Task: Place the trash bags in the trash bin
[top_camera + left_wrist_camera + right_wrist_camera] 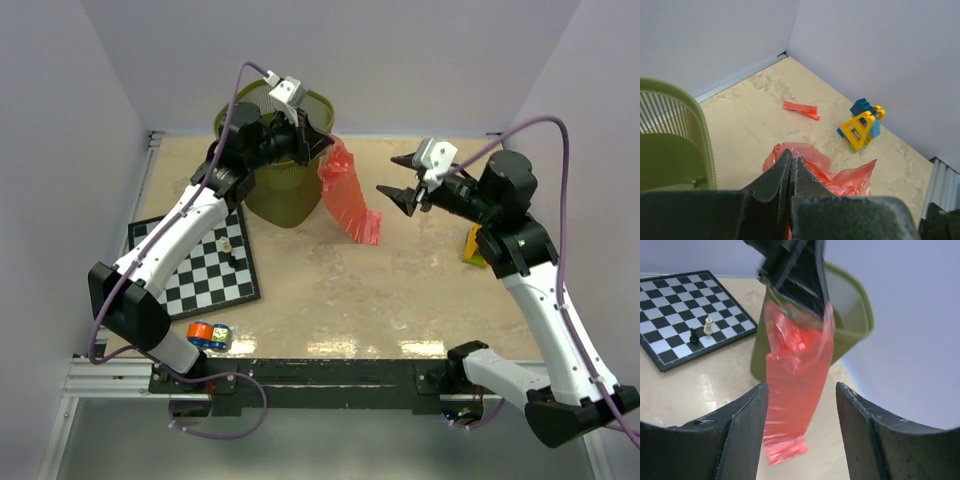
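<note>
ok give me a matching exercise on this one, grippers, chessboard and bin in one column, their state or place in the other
Column one:
1. left gripper
2. right gripper
3. chessboard
4. trash bin

Column two:
a. jaws apart, holding nothing
b. olive-green mesh, standing by the back wall
c. shut on the red trash bag, which hangs beside the bin
d. lies flat with two chess pieces on it

Pairs: 1-c, 2-a, 3-d, 4-b
</note>
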